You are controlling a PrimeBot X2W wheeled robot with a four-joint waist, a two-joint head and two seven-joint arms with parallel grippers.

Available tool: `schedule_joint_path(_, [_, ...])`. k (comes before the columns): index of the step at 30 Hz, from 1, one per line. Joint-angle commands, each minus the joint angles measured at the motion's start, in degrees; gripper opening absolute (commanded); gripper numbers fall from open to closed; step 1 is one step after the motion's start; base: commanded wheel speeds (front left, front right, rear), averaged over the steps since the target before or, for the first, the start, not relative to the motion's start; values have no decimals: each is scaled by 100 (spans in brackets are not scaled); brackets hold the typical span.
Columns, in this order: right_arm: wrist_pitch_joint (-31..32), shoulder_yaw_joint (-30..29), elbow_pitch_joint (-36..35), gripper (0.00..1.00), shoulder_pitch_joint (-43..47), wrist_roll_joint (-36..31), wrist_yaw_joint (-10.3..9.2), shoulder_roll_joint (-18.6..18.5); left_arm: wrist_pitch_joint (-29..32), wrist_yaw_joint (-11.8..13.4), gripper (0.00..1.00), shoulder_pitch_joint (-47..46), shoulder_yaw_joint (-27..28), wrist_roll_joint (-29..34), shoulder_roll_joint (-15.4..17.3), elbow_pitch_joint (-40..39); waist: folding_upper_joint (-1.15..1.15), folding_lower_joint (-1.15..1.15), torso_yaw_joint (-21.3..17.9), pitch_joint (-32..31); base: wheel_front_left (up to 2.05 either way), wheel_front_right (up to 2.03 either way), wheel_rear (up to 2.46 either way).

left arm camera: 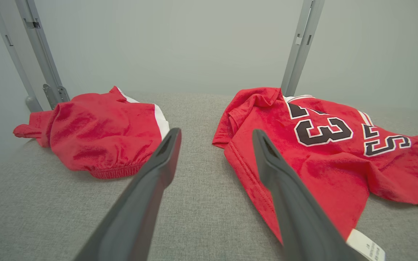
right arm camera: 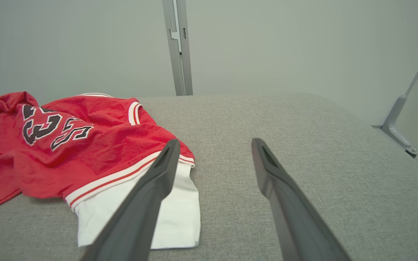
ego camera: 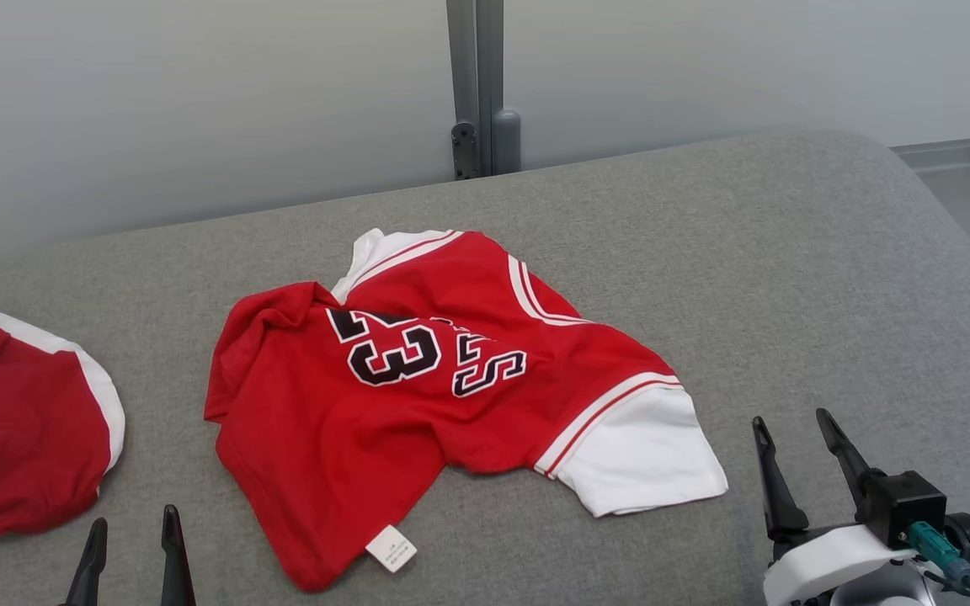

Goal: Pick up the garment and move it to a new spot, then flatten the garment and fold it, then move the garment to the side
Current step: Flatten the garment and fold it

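Red-and-white fabric jersey (ego camera: 325,438): crumpled, between left pincer (ego camera: 134,515), right pincer (ego camera: 790,415); both spread, empty. Step: first pick-up. Next: reach, pinch edges.

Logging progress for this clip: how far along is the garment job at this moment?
Done: nothing evident; the red jersey lies rumpled and unfolded on the grey surface. In hand: nothing; the left gripper and right gripper are open and empty, short of it. Remaining: pick up and move, flatten, fold, set aside. Another red garment lies to its left.

Parted fingers (right arm camera: 151,203) near red jersey (right arm camera: 96,152)
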Motion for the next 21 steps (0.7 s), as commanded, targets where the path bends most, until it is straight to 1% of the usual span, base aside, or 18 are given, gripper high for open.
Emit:
schedule_joint_path(1, [-20, -37, -1, 100, -55, 129, -2, -19, -15, -14, 100, -8, -13, -37, 16, 11, 0, 0, -19, 8, 0, 0, 0])
schedule_joint_path(4, [-20, -108, -116, 100, -207, 245, -2, -19, -15, -14, 100, 31, -49, -83, 24, 62, 0, 0, -64, 20, 0, 0, 0])
schedule_joint_path(5, [-19, -119, -57, 100, -227, 224, -2, -17, -14, -14, 100, 88, -120, -117, 18, 158, 0, 0, -78, 22, 0, 0, 0])
schedule_joint_path(7, [8, -12, 350, 100, -284, 145, -1, -10, 48, -15, 100, 92, -361, -223, 85, 332, 0, 0, -99, 23, 0, 0, 0])
schedule_joint_path(8, [180, 92, 529, 100, -372, 76, -1, -6, 227, -14, 100, 80, -420, -351, 83, 422, 0, 0, -102, 24, 0, 0, 0])
schedule_joint_path(9, [438, 197, 726, 100, -524, 0, -1, -8, 513, -12, 100, 54, -573, -577, 78, 478, 0, 0, -108, 32, 0, 0, 0])
schedule_joint_path(11, [988, 361, 1000, 100, -739, 65, -2, -28, 1165, -13, 100, 44, -771, -868, 134, 535, 0, 0, -114, 59, 0, 0, 0])
schedule_joint_path(15, [1798, 411, 1324, 100, -1002, 138, -2, -44, 2032, -6, 100, 0, -972, -1374, 136, 412, 0, 0, -123, 183, 0, 0, 0])
schedule_joint_path(18, [2179, 301, 1471, 100, -1227, 80, -2, -40, 2527, 4, 100, -51, -1078, -1512, 164, 336, 0, 0, -105, 355, 0, 0, 0])
schedule_joint_path(21, [2348, 182, 1606, 100, -1362, -32, -1, -24, 2778, 25, 100, -215, -1107, -1535, 213, 276, 0, 0, -56, 574, 0, 0, 0])
